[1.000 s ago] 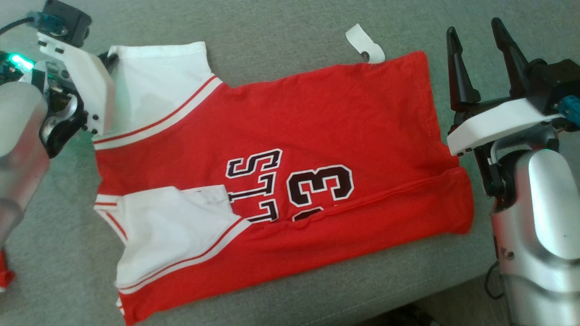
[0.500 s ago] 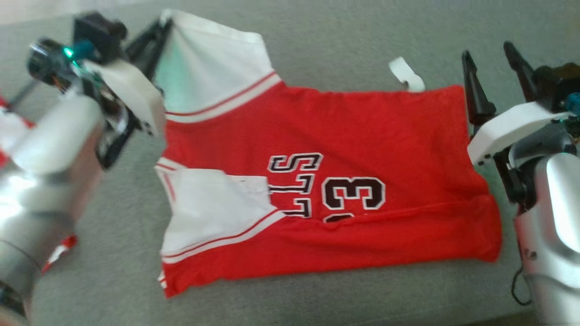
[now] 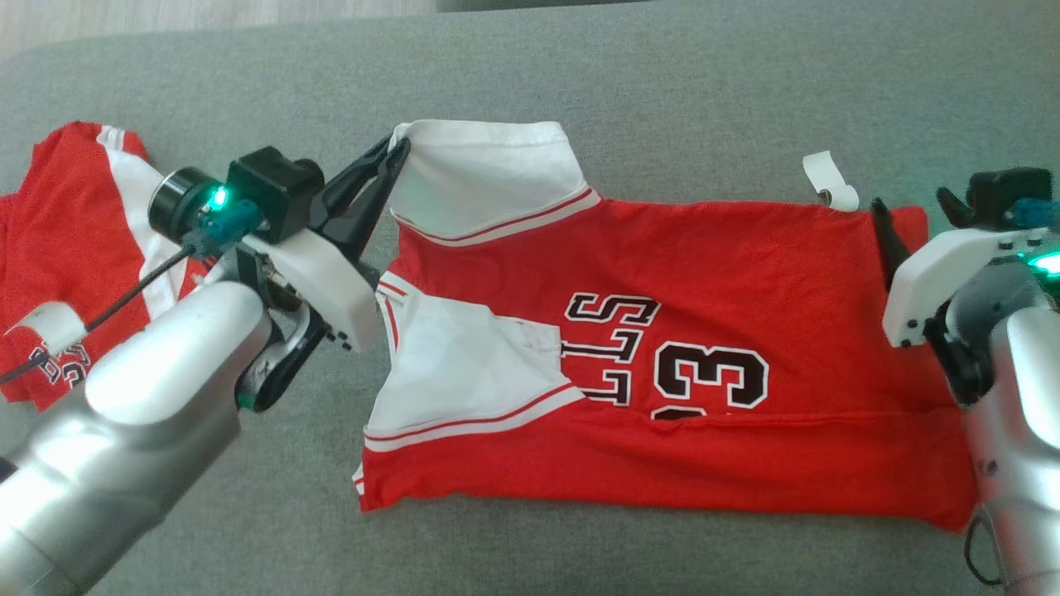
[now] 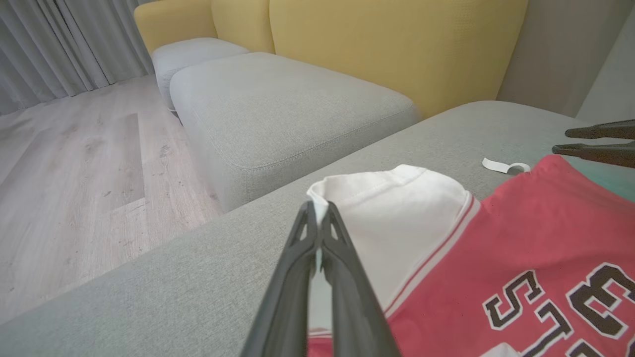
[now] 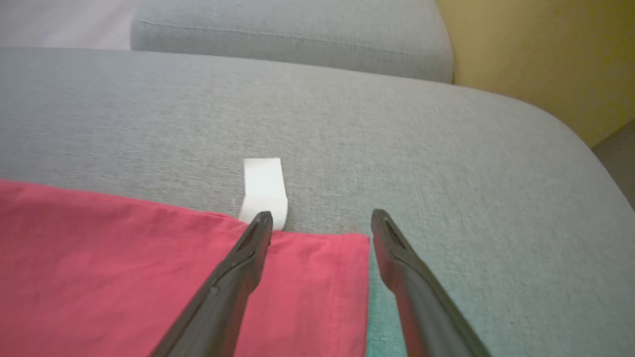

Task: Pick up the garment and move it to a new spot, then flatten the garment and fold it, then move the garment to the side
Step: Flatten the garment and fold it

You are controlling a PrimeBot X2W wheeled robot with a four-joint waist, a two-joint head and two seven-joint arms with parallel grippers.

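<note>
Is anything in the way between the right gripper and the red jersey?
Nothing visible. The open right gripper hangs at a corner of the red jersey; the white tag lies just beyond, on the sofa.

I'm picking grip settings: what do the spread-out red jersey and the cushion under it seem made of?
Jersey: thin matte knit, perhaps cotton or polyester; it folds and wrinkles softly. Cushion: grey woven upholstery, matte; weave grain shows, edges rounded and padded.

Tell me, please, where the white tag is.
Head view, upper right: the white tag lies on the grey cushion, touching the red jersey, beside the right claw.
</note>
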